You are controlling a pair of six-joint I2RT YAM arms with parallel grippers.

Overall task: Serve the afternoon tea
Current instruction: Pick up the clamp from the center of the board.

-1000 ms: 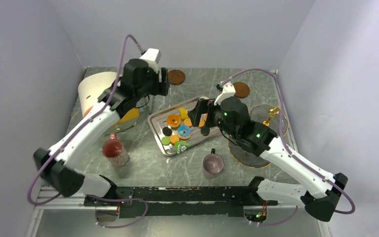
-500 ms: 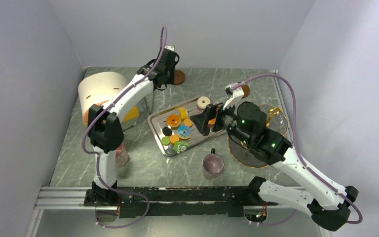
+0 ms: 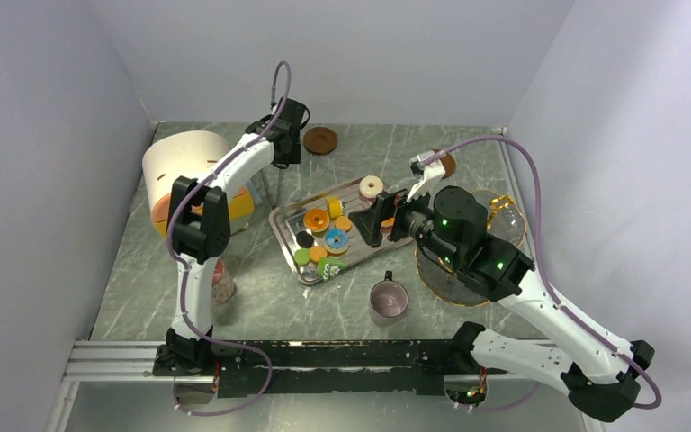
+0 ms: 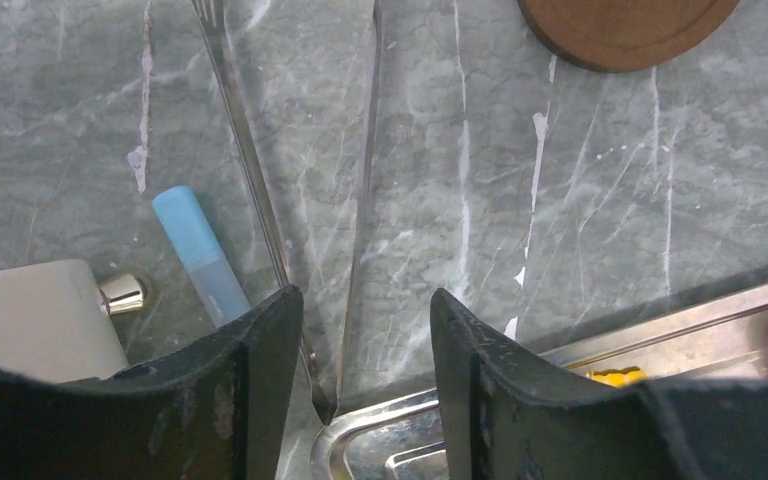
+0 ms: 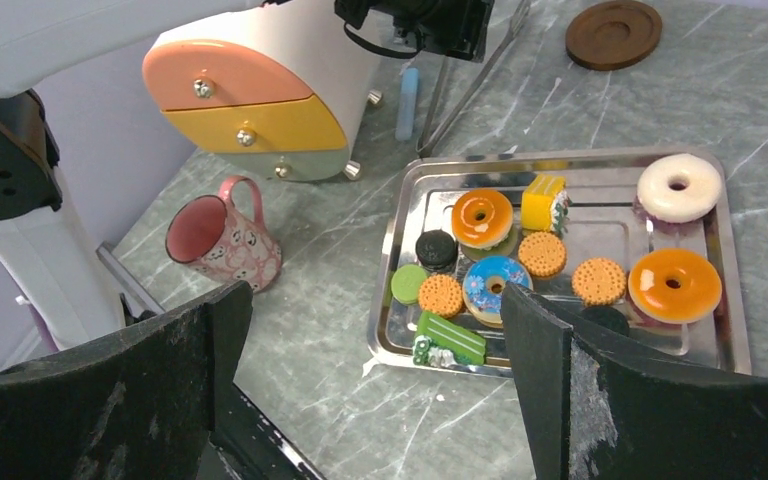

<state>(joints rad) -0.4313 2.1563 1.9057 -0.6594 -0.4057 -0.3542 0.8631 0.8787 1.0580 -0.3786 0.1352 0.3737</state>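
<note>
At worktop's [image 4: 580, 220] back, left end effector [image 4: 362, 300], released, hovers over tongs [image 4: 362, 200]; right end effector [image 5: 375, 295] gapes above tray [image 5: 610, 153]. Likely fetching tongs: lower, clench.

White arms [image 3: 237, 171], black joints [image 3: 200, 225] and fingers [image 4: 250, 390], purple cables [image 3: 484, 139], green lights [image 3: 443, 220].

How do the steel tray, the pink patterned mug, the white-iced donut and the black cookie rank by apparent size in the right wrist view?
Largest to smallest:
1. steel tray
2. pink patterned mug
3. white-iced donut
4. black cookie
No two of them look alike in size.
</note>
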